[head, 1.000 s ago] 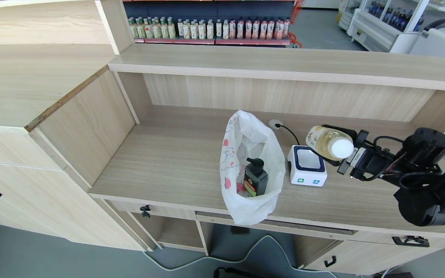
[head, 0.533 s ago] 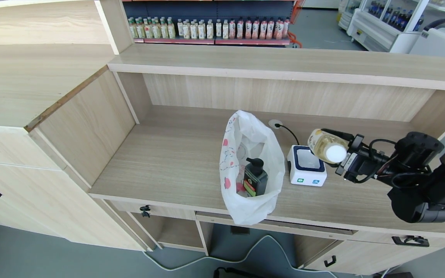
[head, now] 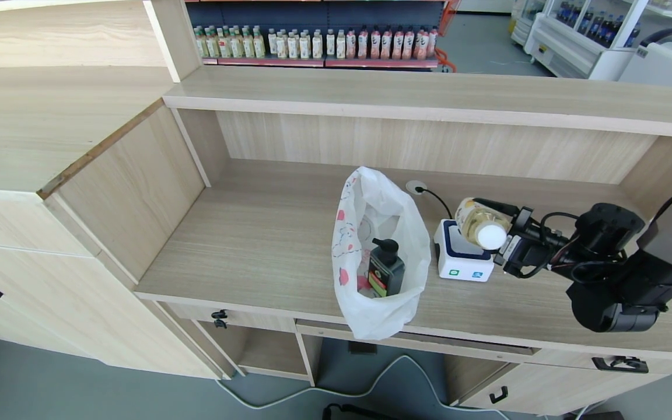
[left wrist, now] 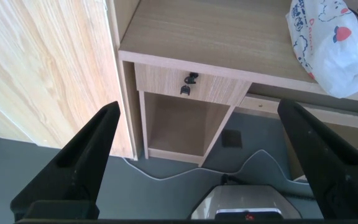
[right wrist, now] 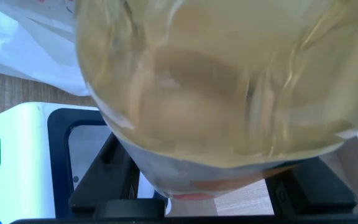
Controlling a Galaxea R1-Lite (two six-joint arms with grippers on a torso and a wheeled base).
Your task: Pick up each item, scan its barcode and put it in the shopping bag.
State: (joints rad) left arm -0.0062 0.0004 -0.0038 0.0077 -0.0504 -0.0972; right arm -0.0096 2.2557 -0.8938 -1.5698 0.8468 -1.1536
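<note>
The bottle (head: 470, 217) of yellowish liquid is held on its side by the right gripper (head: 486, 227), whose 2 fingers are closed around its body away from the white cap. It is kept just above the scanner (head: 463, 259), beside the shopping bag (head: 345, 245). It is judged full, so rather heavy, with a smooth, slippery wall; a firm grasp around the body is advised. The right arm is stretched low over the counter (head: 266, 233). The left gripper (left wrist: 197, 168) is spread wide, with nothing in it, before the counter's front.
</note>
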